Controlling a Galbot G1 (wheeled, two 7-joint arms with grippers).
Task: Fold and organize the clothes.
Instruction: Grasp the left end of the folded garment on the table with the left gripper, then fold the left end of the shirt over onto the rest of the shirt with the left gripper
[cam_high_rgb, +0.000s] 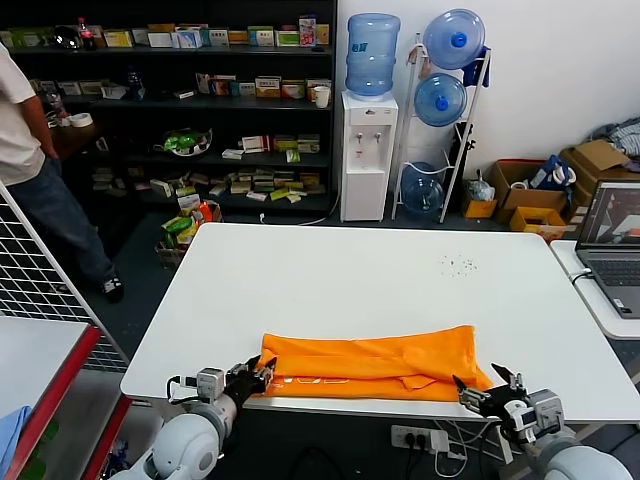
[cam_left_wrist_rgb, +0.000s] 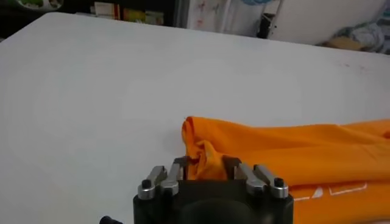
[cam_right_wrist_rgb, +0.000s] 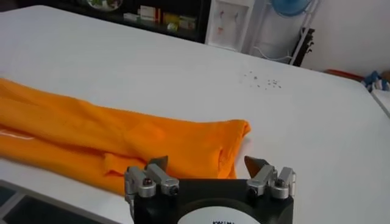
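The orange T-shirt (cam_high_rgb: 370, 365) lies folded into a long flat strip along the near edge of the white table (cam_high_rgb: 350, 270), with white lettering near its left end. My left gripper (cam_high_rgb: 262, 375) is at the strip's left end. In the left wrist view it (cam_left_wrist_rgb: 205, 167) is closing on a bunched corner of the T-shirt (cam_left_wrist_rgb: 292, 152). My right gripper (cam_high_rgb: 485, 385) is at the strip's right end, low at the table edge. In the right wrist view it (cam_right_wrist_rgb: 207, 163) is open wide, with the T-shirt's right end (cam_right_wrist_rgb: 122, 137) just ahead of its fingertips (cam_right_wrist_rgb: 158, 162).
A laptop (cam_high_rgb: 615, 240) sits on a side table at the right. A wire rack (cam_high_rgb: 40, 270) and a light blue cloth (cam_high_rgb: 10, 425) are at the left, with a person (cam_high_rgb: 30, 150) behind. Shelves (cam_high_rgb: 200, 100) and a water dispenser (cam_high_rgb: 367, 150) stand beyond the table.
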